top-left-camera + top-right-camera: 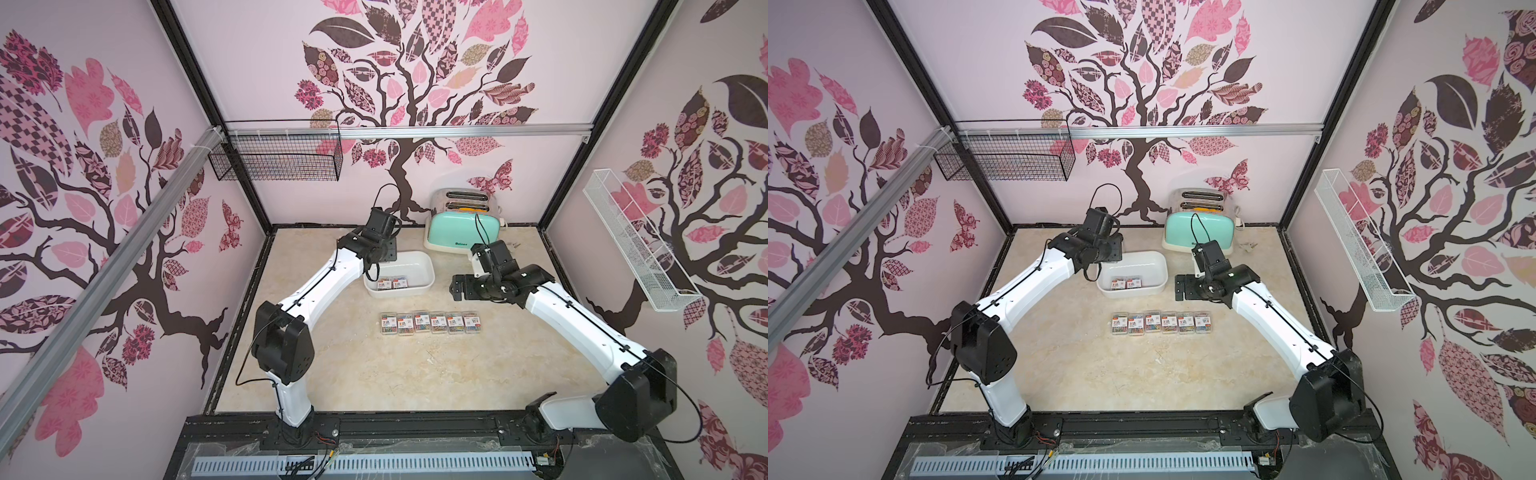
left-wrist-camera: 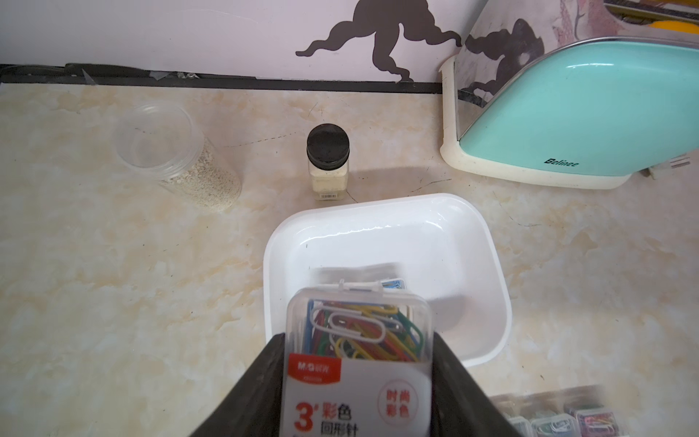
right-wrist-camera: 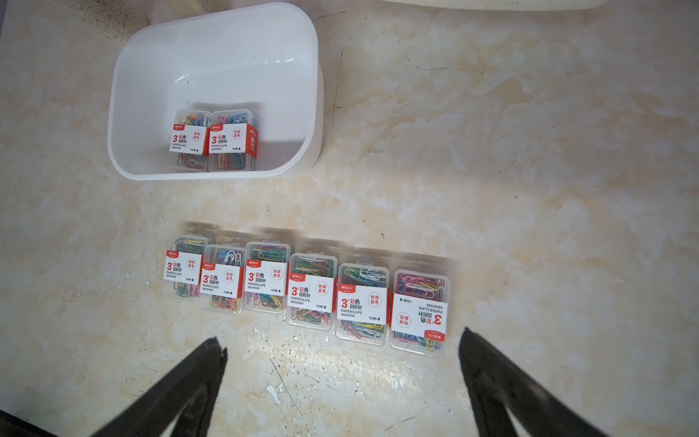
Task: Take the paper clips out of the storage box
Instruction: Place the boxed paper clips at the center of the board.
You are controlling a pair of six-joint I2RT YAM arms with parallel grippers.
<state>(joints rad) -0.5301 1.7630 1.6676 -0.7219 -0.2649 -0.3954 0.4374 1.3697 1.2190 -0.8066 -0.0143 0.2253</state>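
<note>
Left gripper (image 2: 357,336) is clamped on one case of paper clips (image 2: 359,363) over the storage box (image 2: 397,234). The case is clear plastic with a white label, a red band and multicoloured clips inside. Right gripper (image 3: 342,338) is spread wide with nothing held. Two cases (image 3: 213,140) lie side by side in the box. Six cases (image 3: 310,291) are lined up on the counter (image 3: 567,189) at the box's near side. The grasp is shown only by the left wrist view; in both top views it is hidden by the arm.

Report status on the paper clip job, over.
Left gripper shut on one case, over storage box. Right gripper open, empty, above table. Two cases in box; six cases in row outside. Toaster behind box, apart.
</note>
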